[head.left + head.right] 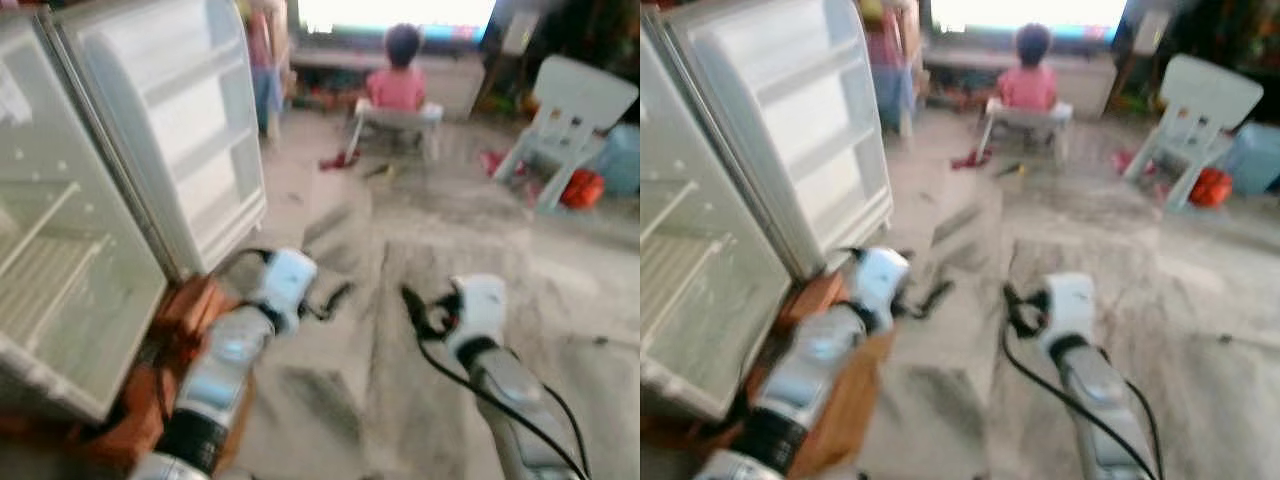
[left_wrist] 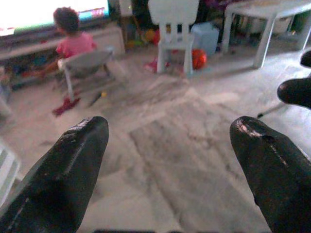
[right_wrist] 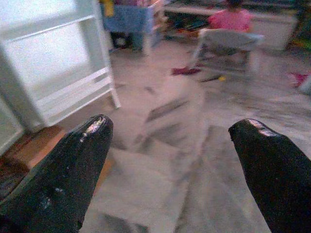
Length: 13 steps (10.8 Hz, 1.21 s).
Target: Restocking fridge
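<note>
Nearby, white fridge (image 1: 90,200), door agape.

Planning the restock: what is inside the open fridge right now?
The fridge shows white wire shelves and its door shows racks; no items are visible on them. The picture is blurred, and the frame cuts off the rest.

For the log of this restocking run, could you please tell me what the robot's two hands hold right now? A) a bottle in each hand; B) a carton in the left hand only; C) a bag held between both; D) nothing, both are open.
D: the left hand and the right hand each have their fingers spread wide, with only bare floor seen between them.
</note>
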Available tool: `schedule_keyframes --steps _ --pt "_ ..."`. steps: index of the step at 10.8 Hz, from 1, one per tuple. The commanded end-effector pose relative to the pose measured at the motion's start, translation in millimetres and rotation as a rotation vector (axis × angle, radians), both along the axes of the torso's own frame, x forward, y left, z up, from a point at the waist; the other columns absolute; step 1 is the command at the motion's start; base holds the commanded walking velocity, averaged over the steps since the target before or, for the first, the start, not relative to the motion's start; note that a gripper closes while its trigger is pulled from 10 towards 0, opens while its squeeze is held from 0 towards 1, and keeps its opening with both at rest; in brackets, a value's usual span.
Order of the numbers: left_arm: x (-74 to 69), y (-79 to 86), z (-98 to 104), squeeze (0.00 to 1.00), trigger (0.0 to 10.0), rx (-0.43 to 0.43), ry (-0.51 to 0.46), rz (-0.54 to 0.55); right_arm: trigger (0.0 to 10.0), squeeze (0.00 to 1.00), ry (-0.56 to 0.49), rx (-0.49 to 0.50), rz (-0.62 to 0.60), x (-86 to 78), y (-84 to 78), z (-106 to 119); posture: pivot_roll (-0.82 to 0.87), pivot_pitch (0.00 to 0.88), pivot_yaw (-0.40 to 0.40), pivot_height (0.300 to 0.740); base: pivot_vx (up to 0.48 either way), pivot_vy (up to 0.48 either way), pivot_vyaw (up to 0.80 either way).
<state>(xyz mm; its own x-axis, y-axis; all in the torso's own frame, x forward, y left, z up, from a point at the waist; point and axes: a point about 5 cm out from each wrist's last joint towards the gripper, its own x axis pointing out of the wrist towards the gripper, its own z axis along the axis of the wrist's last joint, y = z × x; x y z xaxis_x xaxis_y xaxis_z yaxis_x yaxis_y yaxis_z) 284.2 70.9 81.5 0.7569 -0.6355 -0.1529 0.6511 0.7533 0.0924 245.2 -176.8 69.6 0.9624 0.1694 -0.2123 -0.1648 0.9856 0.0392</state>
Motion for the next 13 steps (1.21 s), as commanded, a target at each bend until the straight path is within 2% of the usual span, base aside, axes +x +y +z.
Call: schedule_keyframes --steps 1,2,4,5,7,8,9,10,11,13 --pt "3.4 11.4 0.1 0.00 10.0 0.020 0.002 0.044 10.0 0.00 -0.015 0.007 0.002 2.0 3.6 2.5 0.04 0.000 -0.004 0.740 0.450 0.000 -0.60" --pt "8.1 23.4 -2.9 0.00 10.0 0.038 -0.006 0.164 10.0 0.00 -0.036 0.006 -0.031 3.1 2.4 4.7 0.02 0.000 0.002 0.740 0.480 0.000 -0.46" --pt "16.5 62.2 3.1 0.00 10.0 -0.011 -0.050 0.505 10.0 0.00 -0.086 0.003 -0.093 6.1 -1.3 12.4 0.01 0.000 0.004 0.740 0.480 0.000 0.00" --pt "12.8 104.4 0.8 0.00 10.0 -0.028 -0.043 0.754 10.0 0.00 -0.106 -0.005 -0.136 7.8 -5.8 16.1 0.03 0.000 0.003 0.740 0.480 0.000 0.00" --pt "6.0 125.7 6.1 0.00 10.0 -0.010 -0.068 0.840 10.0 0.00 -0.113 -0.017 -0.161 11.7 -9.1 17.7 0.04 0.011 -0.003 0.740 0.480 0.000 0.00" --pt "5.6 120.8 15.6 0.00 10.0 -0.033 -0.086 0.827 10.0 0.00 -0.126 -0.023 -0.169 17.2 -8.3 22.8 0.04 0.024 -0.004 0.740 0.480 0.000 -0.80" --pt "5.9 112.2 19.8 0.00 10.0 -0.009 -0.111 0.784 10.0 0.00 -0.135 -0.023 -0.180 22.2 -8.1 27.0 0.04 0.035 -0.002 0.740 0.480 0.000 -0.80" --pt "4.8 101.5 23.6 0.00 10.0 -0.042 -0.110 0.735 10.0 0.00 -0.180 -0.030 -0.169 30.1 -5.0 39.3 0.03 0.050 0.004 0.740 0.480 0.000 -0.80" --pt "3.2 93.9 20.1 0.00 10.0 -0.050 -0.101 0.689 10.0 0.00 -0.201 -0.033 -0.181 34.3 -6.6 45.0 0.02 0.046 0.000 0.740 0.480 0.000 -0.80" --pt "-0.5 85.1 4.2 0.00 10.0 -0.098 -0.009 0.703 10.0 0.00 -0.204 -0.055 -0.185 35.5 -8.2 44.7 -0.02 0.038 0.004 0.740 0.465 0.000 -0.80"
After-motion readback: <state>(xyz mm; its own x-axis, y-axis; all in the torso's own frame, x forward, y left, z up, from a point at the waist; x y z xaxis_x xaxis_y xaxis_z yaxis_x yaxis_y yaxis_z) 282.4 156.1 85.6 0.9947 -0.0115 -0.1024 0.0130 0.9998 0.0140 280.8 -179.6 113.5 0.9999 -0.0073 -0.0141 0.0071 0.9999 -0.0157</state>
